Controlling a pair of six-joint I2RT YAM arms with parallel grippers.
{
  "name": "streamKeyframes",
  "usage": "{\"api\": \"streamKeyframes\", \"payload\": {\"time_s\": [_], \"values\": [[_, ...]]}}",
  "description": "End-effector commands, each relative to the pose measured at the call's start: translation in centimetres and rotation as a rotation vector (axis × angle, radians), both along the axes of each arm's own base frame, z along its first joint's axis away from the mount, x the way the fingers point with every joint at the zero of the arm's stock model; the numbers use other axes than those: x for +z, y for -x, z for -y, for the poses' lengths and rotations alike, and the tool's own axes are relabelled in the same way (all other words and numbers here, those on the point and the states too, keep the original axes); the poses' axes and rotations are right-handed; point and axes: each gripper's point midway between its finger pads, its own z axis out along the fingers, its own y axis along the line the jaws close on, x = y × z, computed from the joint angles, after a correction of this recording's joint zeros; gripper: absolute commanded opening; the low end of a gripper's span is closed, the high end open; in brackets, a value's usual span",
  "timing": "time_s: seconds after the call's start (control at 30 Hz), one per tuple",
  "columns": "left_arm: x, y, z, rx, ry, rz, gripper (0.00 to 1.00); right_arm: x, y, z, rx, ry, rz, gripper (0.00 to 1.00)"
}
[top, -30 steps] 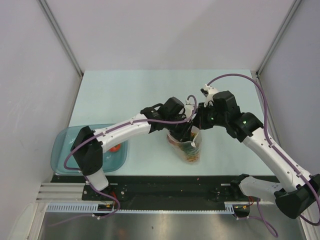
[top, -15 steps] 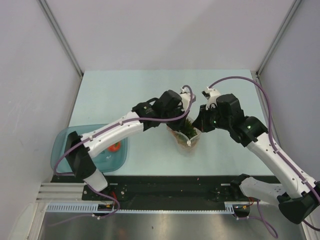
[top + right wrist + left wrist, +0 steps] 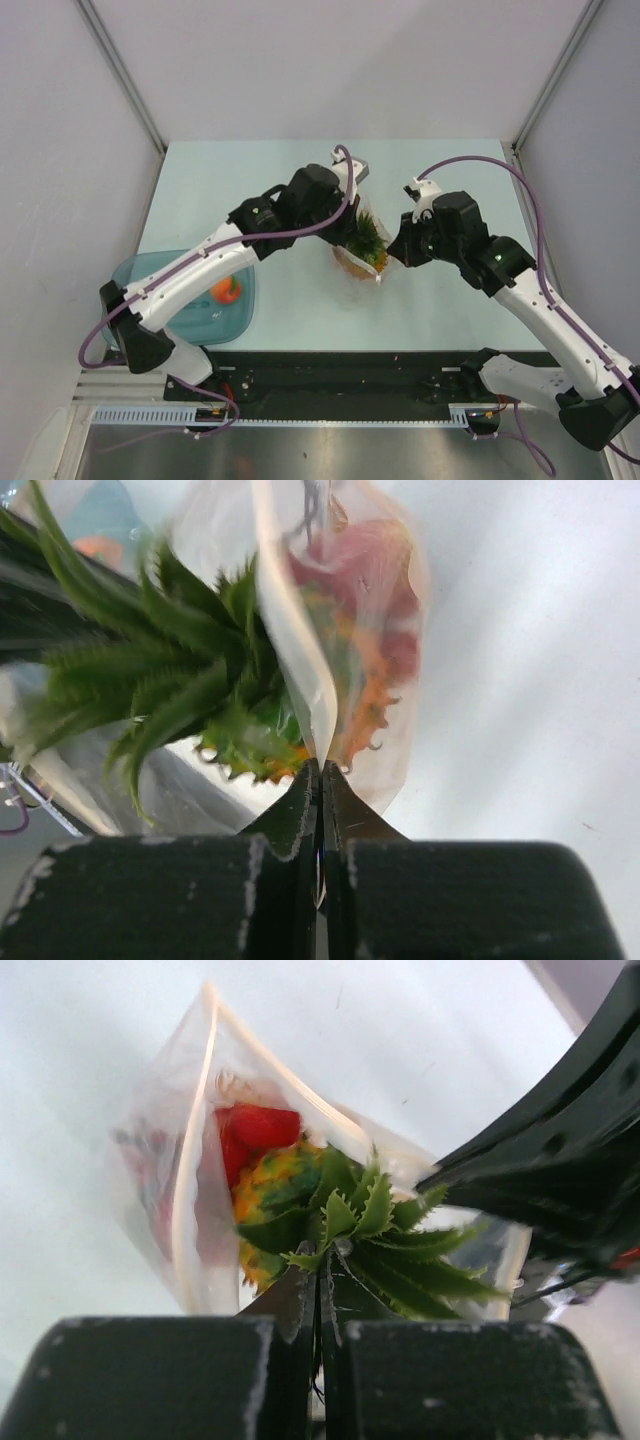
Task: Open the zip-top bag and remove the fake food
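The clear zip-top bag (image 3: pixel 352 278) stands open at the table's middle, held up off the surface. My left gripper (image 3: pixel 362 218) is shut on the green leafy top of the orange-yellow pineapple (image 3: pixel 366 246), which sticks out of the bag's mouth. In the left wrist view the leaves (image 3: pixel 385 1230) sit between the shut jaws, with a red toy food (image 3: pixel 255 1130) below in the bag (image 3: pixel 180 1180). My right gripper (image 3: pixel 397 252) is shut on the bag's rim (image 3: pixel 300 680); red and orange bits (image 3: pixel 365 610) show through the film.
A teal translucent tray (image 3: pixel 135 290) sits at the near left and holds an orange-red toy fruit (image 3: pixel 228 290). Grey walls stand on both sides. The table's near edge runs some way in front of the bag.
My left gripper has risen and moved back, drawing the pineapple up in the bag by its leaves. My right gripper kept its hold on the bag's rim.
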Motion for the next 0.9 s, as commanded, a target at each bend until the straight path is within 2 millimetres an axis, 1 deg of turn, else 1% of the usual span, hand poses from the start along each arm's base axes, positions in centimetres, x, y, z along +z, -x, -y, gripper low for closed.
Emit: {"api": "streamKeyframes", "payload": {"time_s": [0.0, 0.03, 0.07, 0.1, 0.13, 0.2, 0.27, 0.33, 0.37, 0.4, 0.43, 0.47, 0.5, 0.53, 0.57, 0.6, 0.63, 0.67, 0.7, 0.73, 0.8, 0.83, 0.87], "values": [[5.3, -1.0, 1.0, 0.084, 0.157, -0.092, 0.0, 0.1, -0.7, -0.1, -0.017, 0.02, 0.027, 0.0], [5.6, -1.5, 1.5, 0.115, 0.171, -0.131, 0.0, 0.1, -0.8, -0.5, -0.009, 0.017, 0.027, 0.0], [4.5, -1.3, 1.4, 0.131, 0.14, -0.189, 0.0, 0.5, -0.9, -0.7, -0.004, 0.01, 0.039, 0.0], [4.4, -1.3, 1.6, 0.131, 0.143, -0.216, 0.0, 0.6, -1.0, -1.0, -0.001, 0.006, 0.039, 0.0], [4.0, -1.5, 2.4, 0.115, 0.142, -0.239, 0.0, 0.5, -1.1, -1.4, 0.008, 0.008, 0.035, 0.0], [3.5, -1.3, 2.8, 0.095, 0.137, -0.263, 0.0, 0.6, -1.2, -1.7, 0.016, 0.009, 0.037, 0.0], [3.3, -1.2, 3.1, 0.087, 0.139, -0.281, 0.0, 0.5, -1.3, -1.7, 0.011, 0.016, 0.035, 0.0], [3.8, -0.6, 3.3, 0.04, 0.153, -0.274, 0.0, 0.0, -1.4, -1.3, -0.003, 0.033, 0.03, 0.0], [5.3, -0.5, 3.3, 0.013, 0.193, -0.227, 0.0, -0.3, -1.4, -1.2, -0.011, 0.045, 0.022, 0.0], [5.9, -0.4, 3.3, -0.007, 0.208, -0.2, 0.0, -0.7, -1.5, -0.9, -0.023, 0.057, 0.017, 0.0], [5.8, -0.4, 3.0, -0.02, 0.201, -0.168, 0.0, -1.0, -1.4, -0.7, -0.029, 0.066, 0.011, 0.0], [7.1, -0.5, 2.9, -0.033, 0.231, -0.121, 0.0, -1.1, -1.4, -0.5, -0.034, 0.068, 0.01, 0.0], [8.9, -0.1, 2.1, -0.04, 0.262, -0.074, 0.0, -1.3, -1.5, -0.4, -0.043, 0.07, 0.007, 0.0], [9.4, 0.1, 1.6, -0.05, 0.27, -0.038, 0.0, -1.8, -1.3, -0.2, -0.047, 0.075, -0.006, 0.0], [10.8, 0.0, 1.5, -0.059, 0.305, 0.012, 0.0, -1.9, -1.3, -0.1, -0.053, 0.074, -0.01, 0.0], [13.1, 0.7, 0.4, -0.072, 0.35, 0.071, 0.0, -2.1, -1.4, 0.1, -0.061, 0.074, -0.014, 0.0], [13.3, 0.9, 0.0, -0.084, 0.351, 0.103, 0.0, -2.1, -1.4, 0.1, -0.066, 0.071, -0.017, 0.0], [14.4, 1.0, -0.3, -0.085, 0.375, 0.145, 0.0, -2.3, -1.4, 0.1, -0.066, 0.068, -0.021, 0.0], [15.6, 1.6, -1.3, -0.085, 0.397, 0.183, 0.0, -2.3, -1.6, 0.3, -0.073, 0.064, -0.025, 0.0], [16.3, 1.7, -1.8, -0.09, 0.405, 0.22, 0.0, -2.3, -1.7, 0.3, -0.076, 0.062, -0.025, 0.0], [17.0, 2.1, -2.6, -0.093, 0.399, 0.263, 0.0, -2.2, -1.8, 0.4, -0.079, 0.056, -0.027, 0.0], [17.3, 2.4, -3.4, -0.081, 0.394, 0.276, 0.0, -2.2, -2.0, 0.4, -0.081, 0.055, -0.028, 0.0], [17.6, 2.0, -4.4, -0.033, 0.381, 0.296, 0.0, -2.1, -2.0, 0.4, -0.081, 0.053, -0.025, 0.0]]}}
